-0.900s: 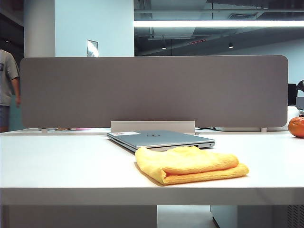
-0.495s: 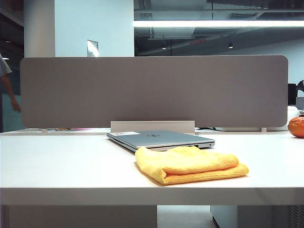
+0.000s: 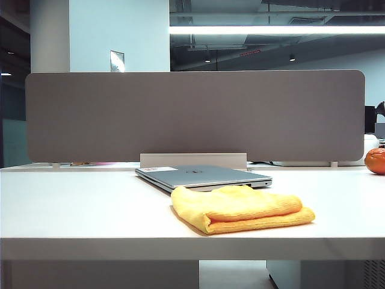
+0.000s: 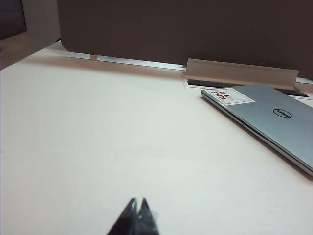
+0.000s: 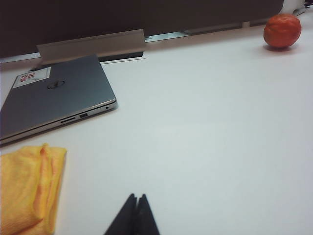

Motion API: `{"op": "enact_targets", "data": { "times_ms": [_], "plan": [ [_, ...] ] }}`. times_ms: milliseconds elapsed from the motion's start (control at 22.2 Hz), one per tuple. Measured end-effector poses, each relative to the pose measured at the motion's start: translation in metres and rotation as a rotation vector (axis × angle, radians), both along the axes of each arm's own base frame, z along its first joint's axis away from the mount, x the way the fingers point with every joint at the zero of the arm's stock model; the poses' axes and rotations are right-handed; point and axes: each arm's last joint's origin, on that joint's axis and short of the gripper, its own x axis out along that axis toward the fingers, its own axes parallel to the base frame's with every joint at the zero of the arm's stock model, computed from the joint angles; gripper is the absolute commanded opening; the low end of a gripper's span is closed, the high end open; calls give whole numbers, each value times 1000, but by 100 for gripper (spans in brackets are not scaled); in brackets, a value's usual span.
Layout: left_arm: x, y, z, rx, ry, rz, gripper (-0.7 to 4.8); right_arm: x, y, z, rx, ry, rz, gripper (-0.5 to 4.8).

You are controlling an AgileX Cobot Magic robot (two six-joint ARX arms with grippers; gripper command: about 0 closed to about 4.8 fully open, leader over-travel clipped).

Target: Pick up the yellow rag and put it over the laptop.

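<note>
The yellow rag (image 3: 240,208) lies folded on the white table (image 3: 78,211), just in front of the closed silver-grey laptop (image 3: 204,176). The rag (image 5: 27,188) and the laptop (image 5: 54,98) both show in the right wrist view, and the laptop (image 4: 274,117) also shows in the left wrist view with its white sticker (image 4: 227,96). My left gripper (image 4: 137,200) is shut over bare table, well short of the laptop. Beside the rag, my right gripper (image 5: 136,196) is shut and apart from it. Neither arm shows in the exterior view.
A grey partition panel (image 3: 192,114) stands across the back of the table behind the laptop. A round orange object (image 3: 376,161) sits at the far right by the panel. A white cable cover (image 3: 192,160) lies behind the laptop.
A person at the far left behind the table has walked out of view. The rag, the laptop and the table have not moved.
</note>
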Motion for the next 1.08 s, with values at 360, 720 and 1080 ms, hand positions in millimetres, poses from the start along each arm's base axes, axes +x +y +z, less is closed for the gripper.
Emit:
{"op": "enact_targets", "data": {
  "times_ms": [360, 720, 1080],
  "plan": [
    [0, 0, 0, 0, 0, 0, -6, 0, 3, 1, 89, 3, 104, -1],
    [0, 0, -3, -1, 32, 0, -6, -7, 3, 31, 126, -39, 109, -1],
    [0, 0, -5, -1, 49, 1, -6, -7, 4, 63, 128, -28, 120, 0]
  ]
}}
